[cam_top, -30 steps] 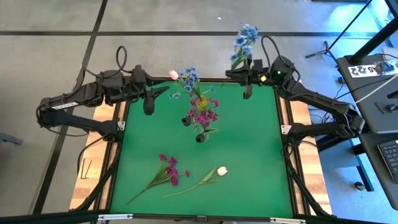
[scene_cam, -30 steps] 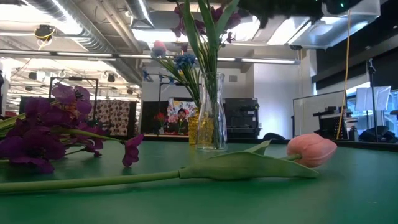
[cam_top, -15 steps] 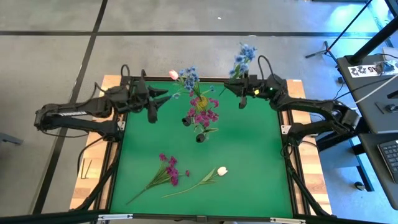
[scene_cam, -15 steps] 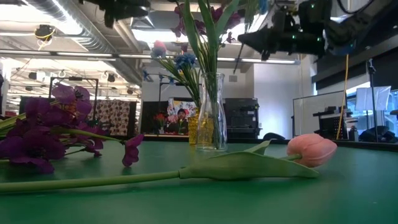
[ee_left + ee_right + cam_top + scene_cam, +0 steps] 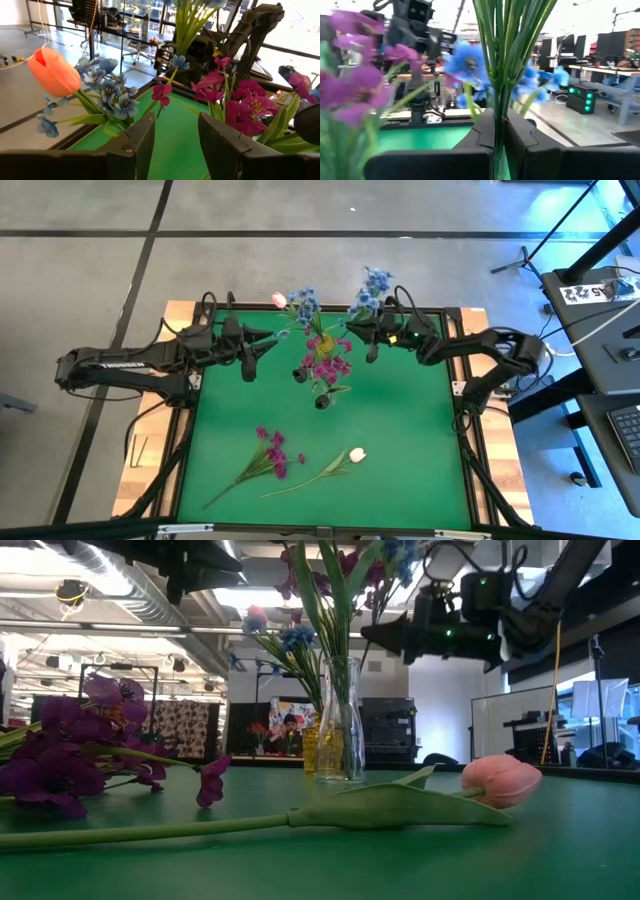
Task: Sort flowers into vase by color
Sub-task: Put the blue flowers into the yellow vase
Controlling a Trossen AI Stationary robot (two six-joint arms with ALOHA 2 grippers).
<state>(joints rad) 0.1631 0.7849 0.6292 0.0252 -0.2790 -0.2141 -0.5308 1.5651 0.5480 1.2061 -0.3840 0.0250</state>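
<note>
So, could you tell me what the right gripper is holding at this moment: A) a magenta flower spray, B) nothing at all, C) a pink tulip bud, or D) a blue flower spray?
D: the right gripper is closed on the green stems of the blue flower spray, whose blue blooms show above the arm near the vase.

vase [image 5: 340,720]: clear glossy glass | table [image 5: 400,440]: matt green | frame [image 5: 135,465]: black metal
</note>
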